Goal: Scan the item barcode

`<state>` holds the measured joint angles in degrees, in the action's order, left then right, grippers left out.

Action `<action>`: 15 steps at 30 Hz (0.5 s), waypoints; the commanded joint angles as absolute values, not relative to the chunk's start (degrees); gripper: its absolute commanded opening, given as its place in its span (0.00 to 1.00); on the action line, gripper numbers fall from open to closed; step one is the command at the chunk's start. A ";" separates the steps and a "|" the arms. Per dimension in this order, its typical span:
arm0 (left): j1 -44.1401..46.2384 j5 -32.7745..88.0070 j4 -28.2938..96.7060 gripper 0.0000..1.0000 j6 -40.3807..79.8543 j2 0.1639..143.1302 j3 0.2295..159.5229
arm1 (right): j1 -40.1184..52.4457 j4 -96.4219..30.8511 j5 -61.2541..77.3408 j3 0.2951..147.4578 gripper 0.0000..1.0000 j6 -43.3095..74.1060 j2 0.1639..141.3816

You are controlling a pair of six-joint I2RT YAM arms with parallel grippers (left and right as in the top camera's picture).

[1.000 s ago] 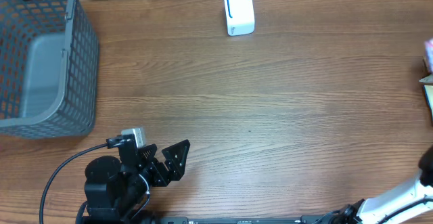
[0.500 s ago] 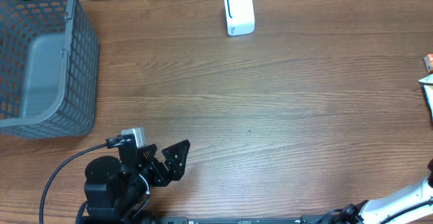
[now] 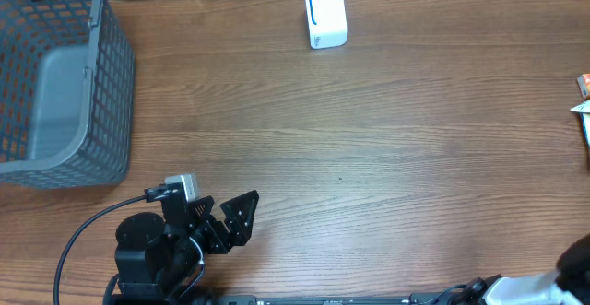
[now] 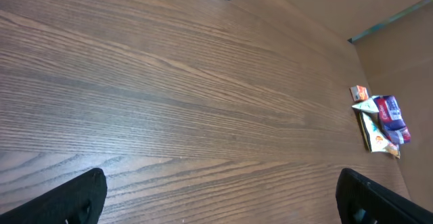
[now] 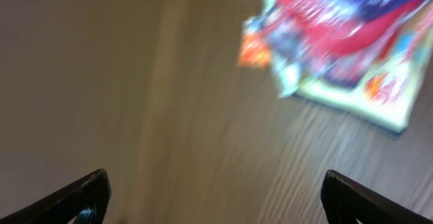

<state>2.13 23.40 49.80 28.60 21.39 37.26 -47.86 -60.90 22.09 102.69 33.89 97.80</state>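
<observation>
While the right claw (image 5: 218,200) hangs over the wood, its two fingers stand spread to the far corners of its own view. Nothing lies between them and nothing touches them. The packets (image 5: 345,41) lie ahead of it and off to its right, clear of both fingertips. They are blurred: a red-and-blue one rests on a flat pale one with a green rim, and a small orange one (image 5: 256,48) sits just beside them on the claw's left side. I count three, though the blur may hide more.

The left claw (image 3: 229,220) is just as wide open and holds nothing, with bare table (image 3: 387,167) under the gap. From it the same pile lies far ahead and to the right, at the table's edge.

One white scanner (image 3: 325,17) with a blue outline stands upright far ahead of the left claw, a little to its right and well apart from both claws. One grey mesh basket (image 3: 55,75) sits ahead of the left claw and to its left. One black cable (image 3: 78,240) loops out just behind that claw.

A second ago a pink sliver showed at the table's right edge, and the right arm (image 3: 530,288) reached higher up the lower right corner. Now the pink is gone, a small orange bit lies at that edge, and the arm sits lower, toward the near edge. The scanner, the basket and the left claw are where they were.
</observation>
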 commanded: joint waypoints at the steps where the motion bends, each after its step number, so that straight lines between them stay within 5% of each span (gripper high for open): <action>1: 1.89 23.79 49.76 1.00 29.19 21.15 37.58 | -43.48 -66.06 34.96 103.15 1.00 28.27 94.52; 7: 1.89 23.79 49.76 1.00 29.19 21.15 37.58 | -32.62 -81.45 33.91 101.62 0.99 17.58 92.42; 15: 1.89 23.79 49.76 1.00 29.19 21.15 37.58 | -16.27 -82.89 30.94 90.87 0.98 14.50 86.76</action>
<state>2.13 23.40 49.76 28.60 21.39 37.26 -18.72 -83.05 32.10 93.36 16.82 91.13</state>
